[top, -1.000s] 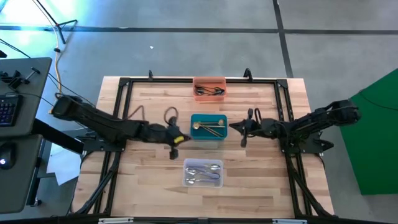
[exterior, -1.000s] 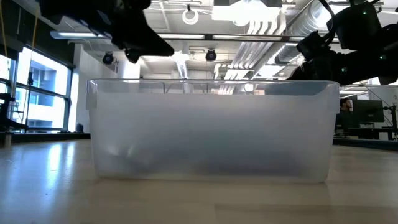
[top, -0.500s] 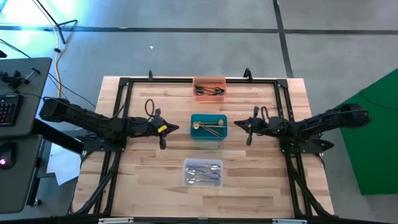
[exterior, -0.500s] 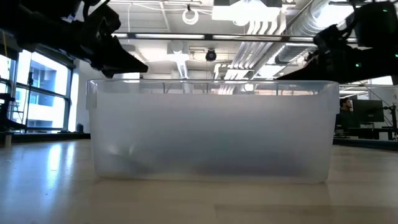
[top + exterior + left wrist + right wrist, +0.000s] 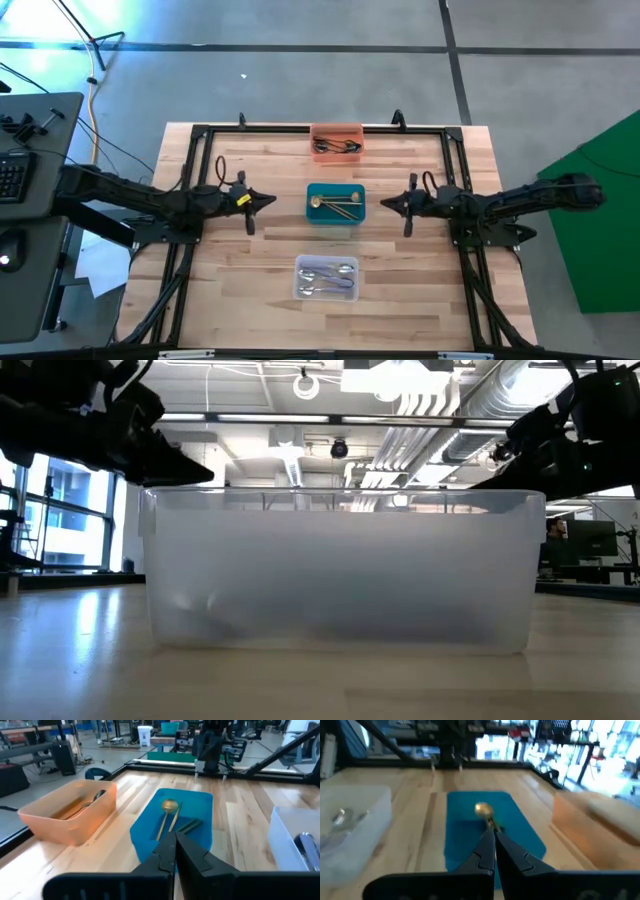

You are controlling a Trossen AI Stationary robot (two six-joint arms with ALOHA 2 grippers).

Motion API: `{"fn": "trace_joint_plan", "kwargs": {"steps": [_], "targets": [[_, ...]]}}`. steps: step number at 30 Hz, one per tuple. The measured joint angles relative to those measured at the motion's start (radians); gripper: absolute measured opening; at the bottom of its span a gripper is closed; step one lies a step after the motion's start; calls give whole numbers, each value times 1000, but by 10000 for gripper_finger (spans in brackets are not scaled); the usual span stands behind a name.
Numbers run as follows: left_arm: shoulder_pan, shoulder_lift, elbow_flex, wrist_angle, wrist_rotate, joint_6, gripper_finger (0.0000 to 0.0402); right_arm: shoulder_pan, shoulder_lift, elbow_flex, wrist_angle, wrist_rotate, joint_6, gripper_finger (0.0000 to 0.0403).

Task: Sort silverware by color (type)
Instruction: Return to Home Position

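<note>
The silverware lies sorted in three bins down the table's middle. Dark pieces [image 5: 337,147] lie in the orange bin [image 5: 336,129] at the far edge. Gold pieces [image 5: 337,203] lie in the teal bin [image 5: 313,213] at the centre. Silver pieces [image 5: 328,278] lie in the clear bin [image 5: 302,290] nearest the near edge. My left gripper [image 5: 270,201] is shut and empty, left of the teal bin. My right gripper [image 5: 386,205] is shut and empty, right of that bin. Each wrist view shows a gold spoon [image 5: 168,806] [image 5: 484,810] beyond the shut fingertips.
A black frame [image 5: 200,131] rims the wooden table [image 5: 240,270]. Bare wood lies left and right of the bins. The clear bin's wall [image 5: 340,570] fills the low view. A desk with a keyboard [image 5: 12,176] stands beyond the table's left edge, a green panel [image 5: 610,220] beyond its right.
Both arms have drawn back from the teal bin, the left gripper toward the table's left edge and slightly farther, the right gripper toward the right edge. The bins and silverware have stayed where they were.
</note>
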Motion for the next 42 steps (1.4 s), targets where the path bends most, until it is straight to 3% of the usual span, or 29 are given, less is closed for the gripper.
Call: {"fn": "trace_joint_plan", "kwargs": {"steps": [12, 18, 31, 35, 42], "targets": [[13, -273, -101, -78, 1, 50, 0, -118, -42, 0, -83, -77, 10, 0], [34, -454, -104, -299, 0, 40, 0, -187, -112, 0, -152, -140, 24, 0], [37, -873, -103, -534, -49, 101, 0, -254, -346, 0, -346, -154, -15, 0], [44, -872, -103, -535, -84, 133, 0, -280, -447, 0, -415, -156, -15, 0], [51, -873, -103, -536, -54, 135, 0, -310, -663, 0, -577, -157, -20, 0]]}}
